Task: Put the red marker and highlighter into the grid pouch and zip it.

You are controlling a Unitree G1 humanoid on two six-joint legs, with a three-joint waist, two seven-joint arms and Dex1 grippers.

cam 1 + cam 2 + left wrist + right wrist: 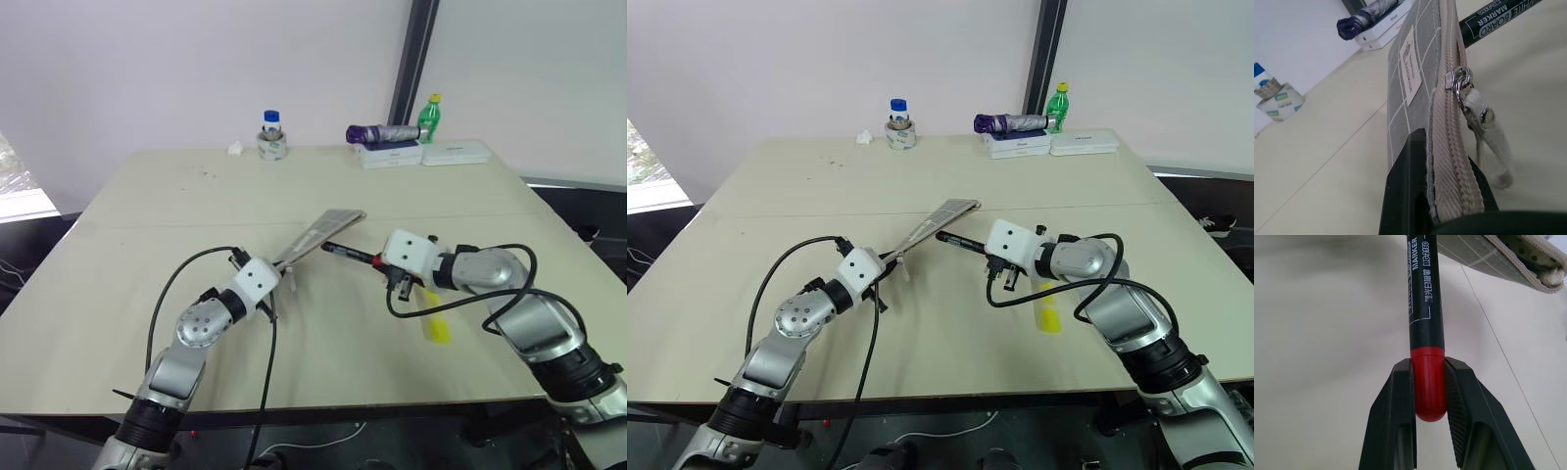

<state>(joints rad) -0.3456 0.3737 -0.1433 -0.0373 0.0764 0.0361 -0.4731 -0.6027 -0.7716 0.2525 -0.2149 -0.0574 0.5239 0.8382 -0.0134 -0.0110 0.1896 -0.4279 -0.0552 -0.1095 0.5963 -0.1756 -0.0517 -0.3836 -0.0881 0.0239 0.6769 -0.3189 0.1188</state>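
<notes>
The grid pouch (321, 233) stands out edge-up from the left gripper (284, 266), which is clamped on its near end, its long axis running away and toward the right arm. The red marker (351, 254) is pinched by its red cap in the right gripper (1430, 396), its barrel aimed at the pouch's side. The left wrist view shows the label and zip pull (1465, 87); the highlighter (435, 323) lies on the table (147, 206) below the right gripper.
</notes>
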